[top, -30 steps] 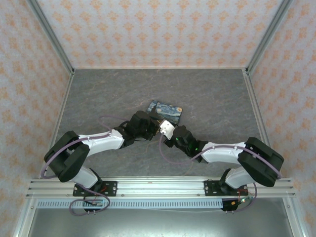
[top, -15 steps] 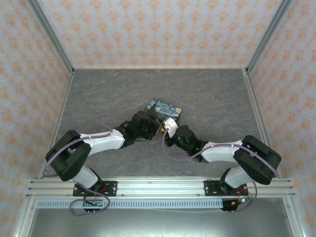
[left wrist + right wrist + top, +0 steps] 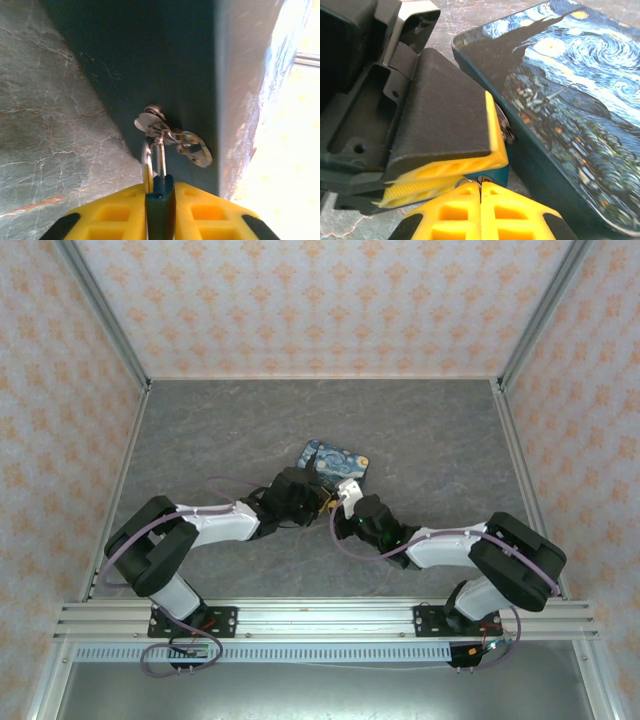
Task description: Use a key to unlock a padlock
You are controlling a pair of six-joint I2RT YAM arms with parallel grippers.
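The grey marbled desk (image 3: pixel 430 430) looks the same as a second ago. The arms have changed. The left arm (image 3: pixel 215 522) has swung its elbow in from the left edge and reaches further toward the centre. The right arm (image 3: pixel 450 540) has turned its wrist. The blue-and-yellow swirl-printed tin (image 3: pixel 336 462) lies flat just beyond the two wrists, about where it was.

The left gripper (image 3: pixel 318 502) now sits tight against the tin's near side, closer than before. In its own wrist view its yellow fingers (image 3: pixel 115 210) are clamped on the padlock (image 3: pixel 160 205), which stands on edge between them at the tin's dark side wall (image 3: pixel 150 60). The right gripper (image 3: pixel 346 498) is about where it was a second ago, and its pale wrist part still sits next to the tin's near corner. Its jaws are closed to a thin seam (image 3: pixel 480 205), and its tips are just short of the left gripper's finger (image 3: pixel 450 150).

The padlock's thin shackle (image 3: pixel 148 162) rises from the teal body and passes through the tin's small metal hasp (image 3: pixel 172 141). A small metal loop (image 3: pixel 468 183) shows at the right gripper's tips, beside a sliver of the padlock's teal body (image 3: pixel 494 175). I cannot tell whether a key is pinched there.
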